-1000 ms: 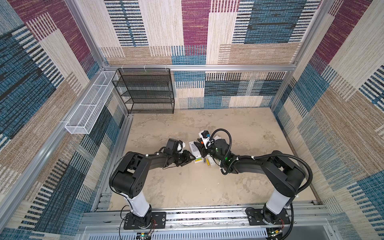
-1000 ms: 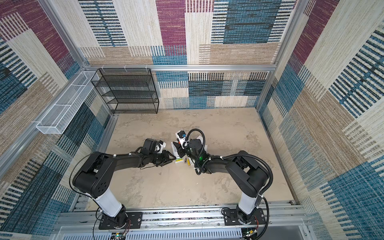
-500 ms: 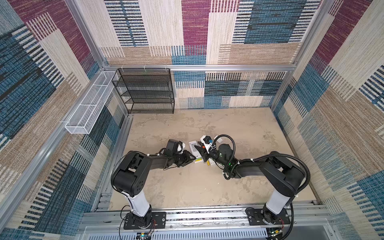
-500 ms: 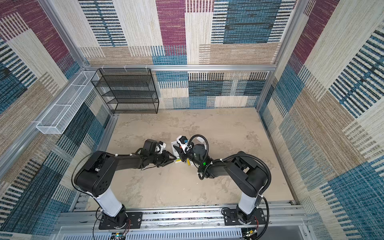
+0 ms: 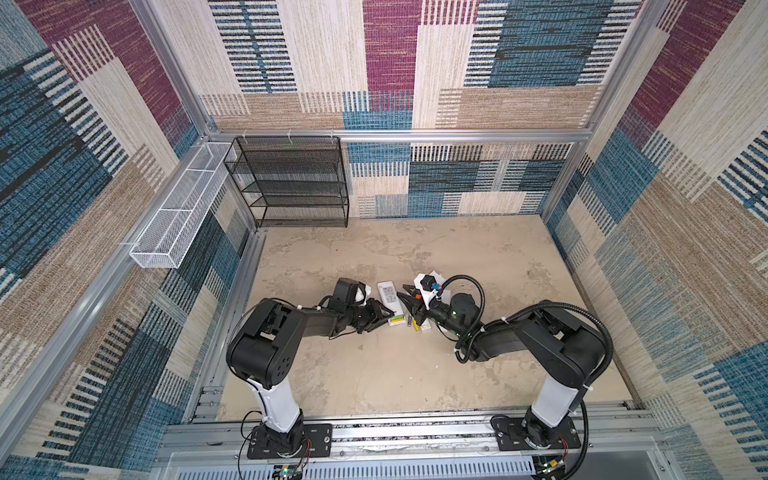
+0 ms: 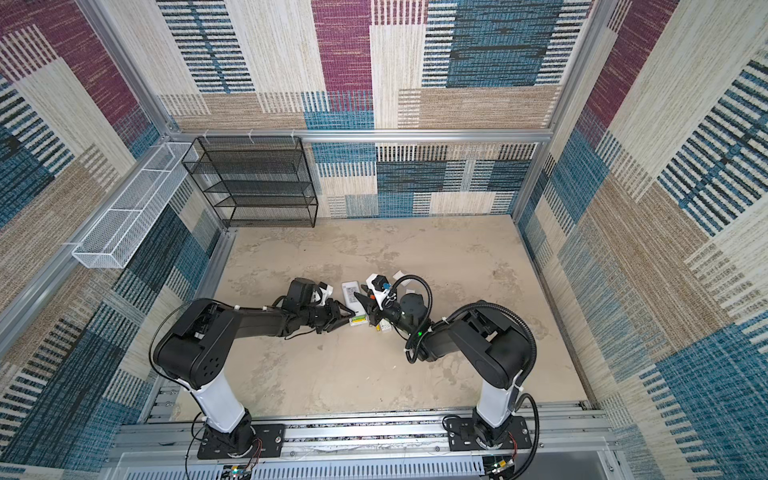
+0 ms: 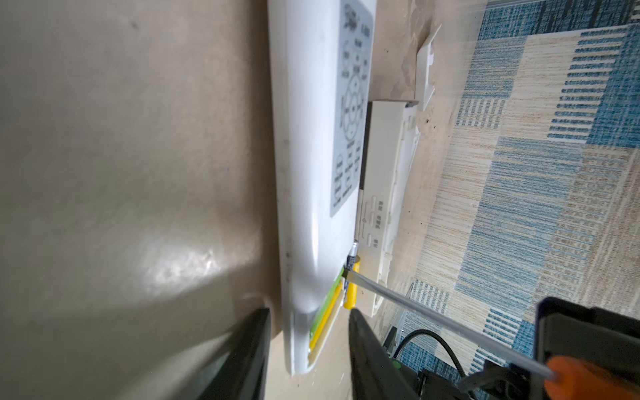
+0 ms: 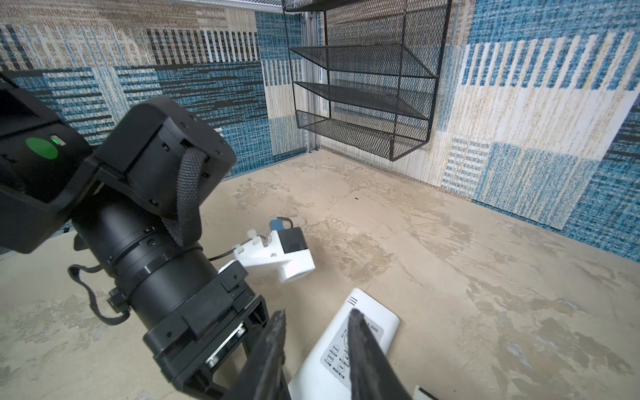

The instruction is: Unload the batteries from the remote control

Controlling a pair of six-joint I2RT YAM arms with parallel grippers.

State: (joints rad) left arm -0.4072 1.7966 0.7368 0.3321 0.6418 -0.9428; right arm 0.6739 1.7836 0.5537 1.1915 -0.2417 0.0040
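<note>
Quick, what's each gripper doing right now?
Left gripper: fingers straddle the remote control's battery end; grip cannot be told.
Right gripper: closed on the screwdriver.

Left gripper (image 5: 390, 319); right tool (image 5: 408, 308) seemingly tip-to-tip

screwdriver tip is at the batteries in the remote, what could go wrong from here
1. The screwdriver tip sits at the yellow-green batteries in the remote control end; prying may pop one out to roll away, like the loose battery beside it.
2. The left gripper straddles that end with gaps showing on both sides, so a push from the tool may slide the remote control.
</note>
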